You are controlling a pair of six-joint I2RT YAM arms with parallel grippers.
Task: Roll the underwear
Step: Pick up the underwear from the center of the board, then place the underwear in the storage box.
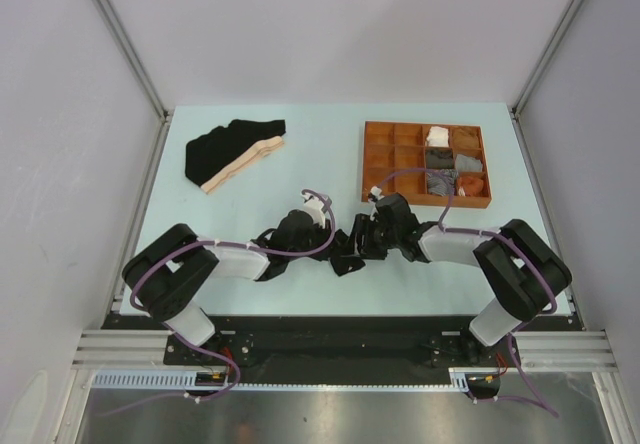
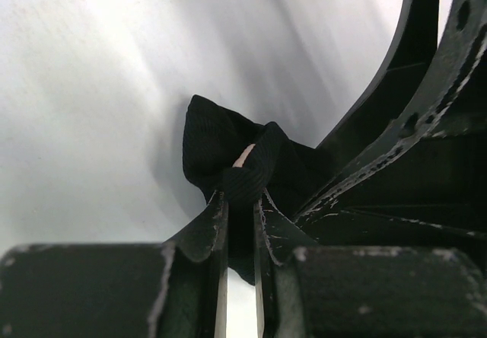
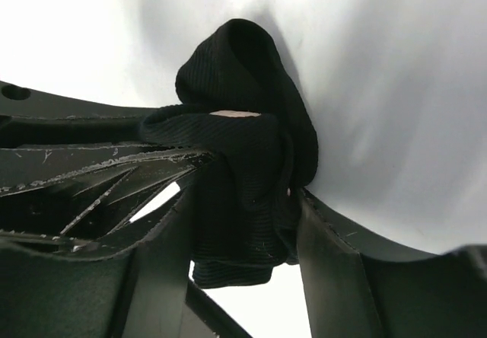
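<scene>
Your left tool [image 2: 241, 196] pinched the black brief [image 2: 217, 132]; right tool [image 3: 247, 195] flanked it, grip unclear, so the roll could've unravelled between them.

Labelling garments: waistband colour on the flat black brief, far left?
Beige waistband; shows best in the top external view.

The left gripper [image 2: 240, 201] pinches a bunched black brief [image 2: 217, 136]. A beige waistband sliver [image 2: 244, 155] shows just above its tips. The right gripper's fingers [image 2: 403, 117] crowd the brief's right side.
</scene>
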